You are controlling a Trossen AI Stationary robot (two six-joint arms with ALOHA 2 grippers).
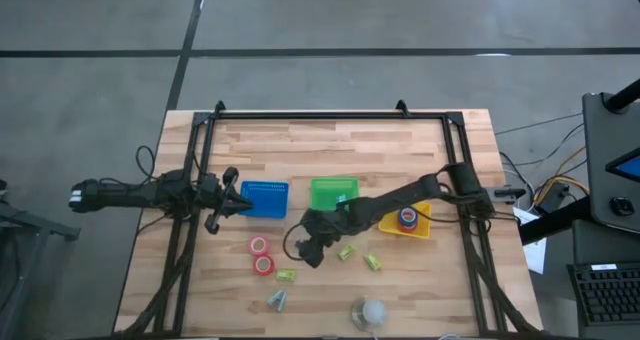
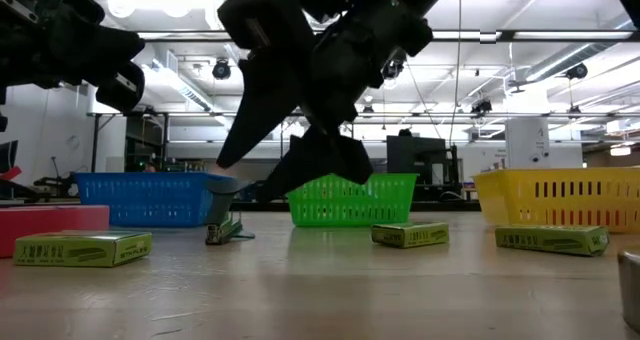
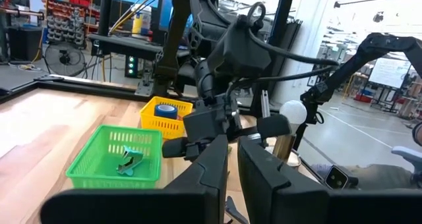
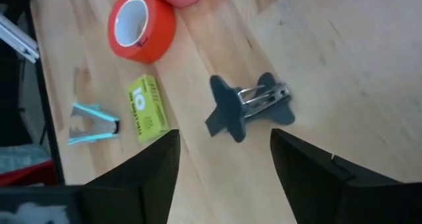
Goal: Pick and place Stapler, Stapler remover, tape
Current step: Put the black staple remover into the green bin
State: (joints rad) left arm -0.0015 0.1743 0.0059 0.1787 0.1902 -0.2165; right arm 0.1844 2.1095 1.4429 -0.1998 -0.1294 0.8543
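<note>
My right gripper is open and hangs over a dark blue staple remover that lies on its side on the wood, also seen as the remover in the low view. Its fingers stand either side of it, touching nothing. A teal staple remover lies nearer the front edge, and another teal remover lies in the green basket. Two red tape rolls lie flat on the table. The dark blue roll sits in the yellow basket. No stapler shows. My left gripper waits, shut, at the blue basket.
Three green staple boxes lie around the right gripper. A white ball rests near the front edge. Black frame rails run along both table sides. Bare wood lies behind the baskets.
</note>
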